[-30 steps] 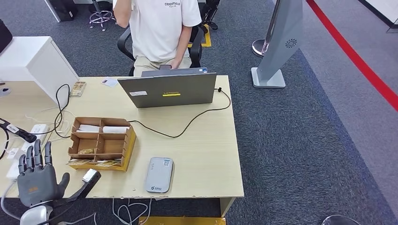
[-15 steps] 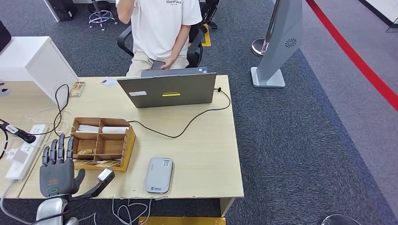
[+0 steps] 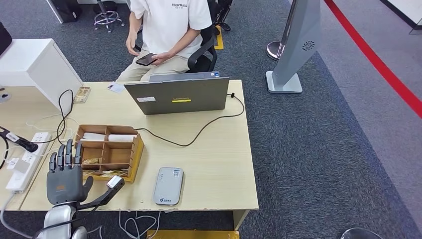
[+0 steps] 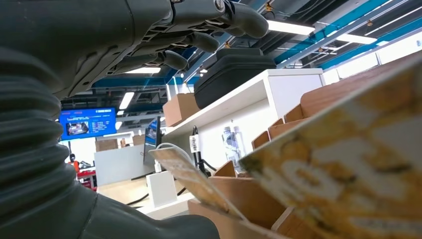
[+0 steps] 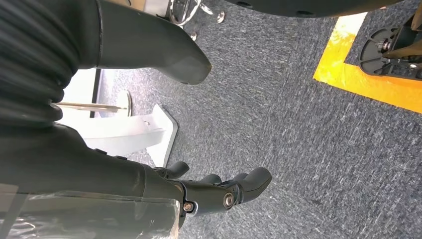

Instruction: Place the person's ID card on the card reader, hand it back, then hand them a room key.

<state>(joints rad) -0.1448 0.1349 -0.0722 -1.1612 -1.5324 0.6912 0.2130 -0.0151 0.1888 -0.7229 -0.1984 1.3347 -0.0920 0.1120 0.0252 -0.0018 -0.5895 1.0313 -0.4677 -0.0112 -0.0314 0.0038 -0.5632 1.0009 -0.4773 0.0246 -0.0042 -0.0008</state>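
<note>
My left hand (image 3: 64, 175) hovers over the desk's front left corner with its fingers spread, holding nothing, just left of the wooden organizer (image 3: 135, 149). In the left wrist view the left hand (image 4: 99, 45) stretches its fingers above yellow printed cards (image 4: 348, 164) in the organizer's front slot. White cards (image 3: 122, 137) lie in the organizer's back compartments. The grey card reader (image 3: 168, 185) lies flat near the front edge, right of the organizer, with nothing on it. My right hand (image 5: 99, 174) hangs above the carpet, fingers loosely apart and empty. A small white card (image 3: 115, 87) lies at the desk's far edge.
A person (image 3: 171, 25) sits behind the desk holding a dark phone (image 3: 147, 59). A grey laptop (image 3: 179, 94) stands at the far side, its black cable (image 3: 199, 133) trailing across the middle. A power strip (image 3: 22, 168) and cables lie left of my left hand.
My left hand has moved right and forward, closer to the organizer. The person has lowered a raised arm and now holds a phone in the lap.
</note>
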